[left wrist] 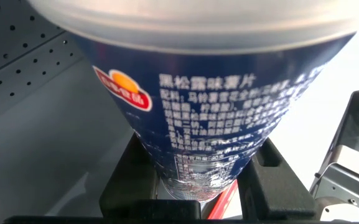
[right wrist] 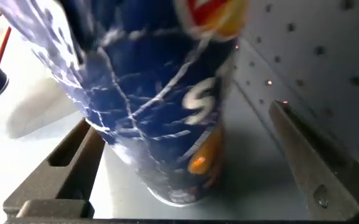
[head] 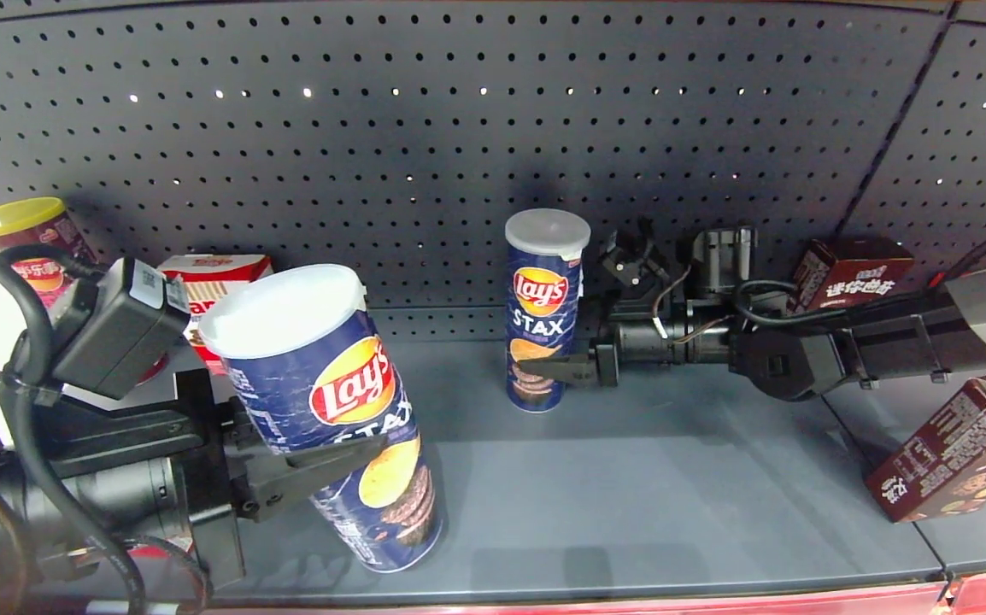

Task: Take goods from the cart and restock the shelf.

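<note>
Lower left: left hand [head: 335,444] clamped on tilted can [head: 313,376], far jaw hidden | centre: right hand [head: 536,366] astride upright can [head: 544,299], jaws apart | upper-left yellow-lidded can [head: 32,224] partly covered

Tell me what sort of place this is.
Probably a shop aisle, or a mock-up of one: a pegboard back panel, a grey shelf, and packaged snacks: an upright chip can, a tilted chip can, brown boxes.

The grey shelf [head: 630,512] (pegboard behind) carries an upright blue can [head: 544,307] near the middle and a tilted blue can [head: 331,410] at the front left. A red-and-white box [head: 211,273] and a yellow-lidded can [head: 32,231] stand at the back left, two brown boxes [head: 954,461] at the right
</note>
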You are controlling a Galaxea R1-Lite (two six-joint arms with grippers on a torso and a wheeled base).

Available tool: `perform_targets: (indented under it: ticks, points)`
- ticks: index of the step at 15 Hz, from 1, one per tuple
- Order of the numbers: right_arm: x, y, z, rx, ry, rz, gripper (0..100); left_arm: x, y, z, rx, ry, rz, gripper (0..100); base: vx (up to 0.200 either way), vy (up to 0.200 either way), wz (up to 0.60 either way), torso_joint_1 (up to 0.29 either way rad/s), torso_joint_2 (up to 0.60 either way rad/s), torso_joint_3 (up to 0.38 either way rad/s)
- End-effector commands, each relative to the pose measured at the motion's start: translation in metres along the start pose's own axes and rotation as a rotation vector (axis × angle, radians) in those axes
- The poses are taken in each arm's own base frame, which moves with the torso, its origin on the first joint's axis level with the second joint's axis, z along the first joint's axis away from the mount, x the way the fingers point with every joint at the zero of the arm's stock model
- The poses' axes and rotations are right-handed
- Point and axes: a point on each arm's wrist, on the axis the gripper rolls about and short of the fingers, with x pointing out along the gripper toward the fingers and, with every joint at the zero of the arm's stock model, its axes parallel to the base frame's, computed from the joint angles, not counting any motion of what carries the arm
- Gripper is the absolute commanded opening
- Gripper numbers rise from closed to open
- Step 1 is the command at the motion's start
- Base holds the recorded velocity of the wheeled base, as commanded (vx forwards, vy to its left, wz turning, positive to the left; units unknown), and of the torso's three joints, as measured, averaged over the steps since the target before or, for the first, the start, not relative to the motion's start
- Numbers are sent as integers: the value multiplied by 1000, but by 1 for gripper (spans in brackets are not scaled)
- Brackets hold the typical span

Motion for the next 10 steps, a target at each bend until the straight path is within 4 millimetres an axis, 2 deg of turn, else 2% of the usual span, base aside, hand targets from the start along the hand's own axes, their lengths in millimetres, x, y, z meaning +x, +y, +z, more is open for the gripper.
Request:
perform_targets:
  ticks: [1, 2, 3, 7, 10]
  points:
    - [5, 2, -3, 6, 3, 14, 100, 2, 1, -1, -4, 8, 0, 0, 0, 0, 0, 0, 0, 0]
    - [6, 2, -6, 7, 5, 21, 100, 2, 1, -1, -4, 8, -2, 0, 0, 0, 0, 0, 0, 0]
    - [8, 2, -7, 6, 2, 28, 0, 2, 1, -2, -5, 9, 0, 0, 0, 0, 0, 0, 0, 0]
    - [6, 3, -3, -10, -14, 20, 0, 3, 1, -2, -6, 12, -1, 0, 0, 0, 0, 0, 0, 0]
    - [-5, 16, 19, -39, -45, 26, 0, 3, 2, -2, -5, 9, 1, 0, 0, 0, 0, 0, 0, 0]
